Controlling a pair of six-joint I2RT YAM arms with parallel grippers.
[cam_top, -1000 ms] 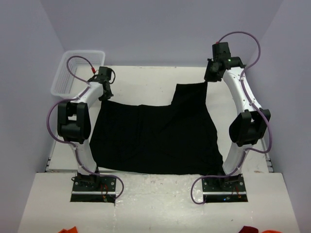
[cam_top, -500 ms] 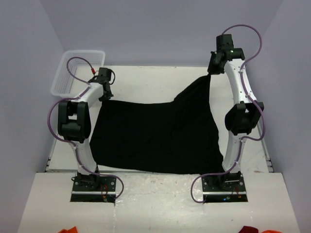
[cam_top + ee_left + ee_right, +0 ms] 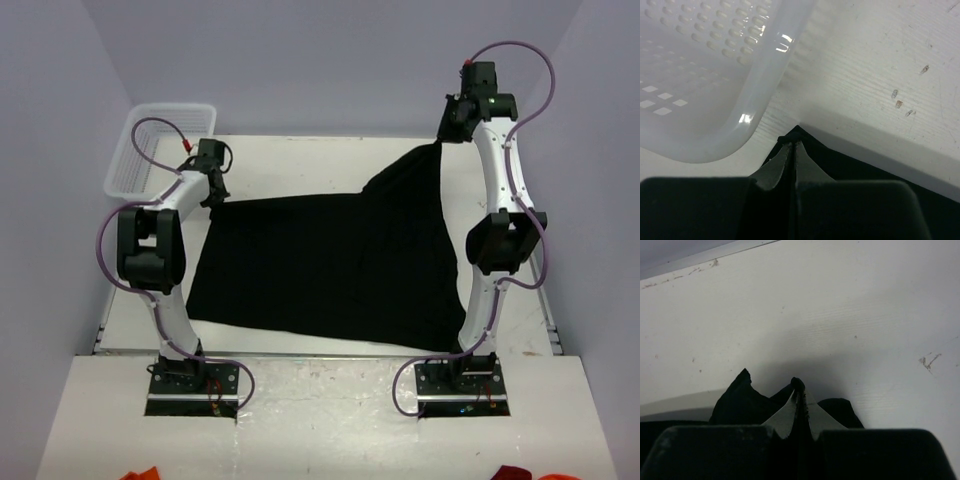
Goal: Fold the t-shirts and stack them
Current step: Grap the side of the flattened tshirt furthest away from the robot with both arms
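Right wrist, t-shirt (image 3: 737,397) mostly hidden behind fingers (image 3: 782,420)

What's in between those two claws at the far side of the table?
The black t-shirt spans from left gripper to right gripper, clearest in the top view.

The white basket (image 3: 760,95) runs off the upper left of my left wrist view, and my left gripper (image 3: 793,150) blocks most of the t-shirt (image 3: 865,170) along the bottom. In my right wrist view, my right gripper (image 3: 798,395) covers the cloth at lower centre. From above, the shirt's lower right corner hides behind my right arm (image 3: 476,308). The orange scraps (image 3: 140,474) are cut off by the bottom edge.
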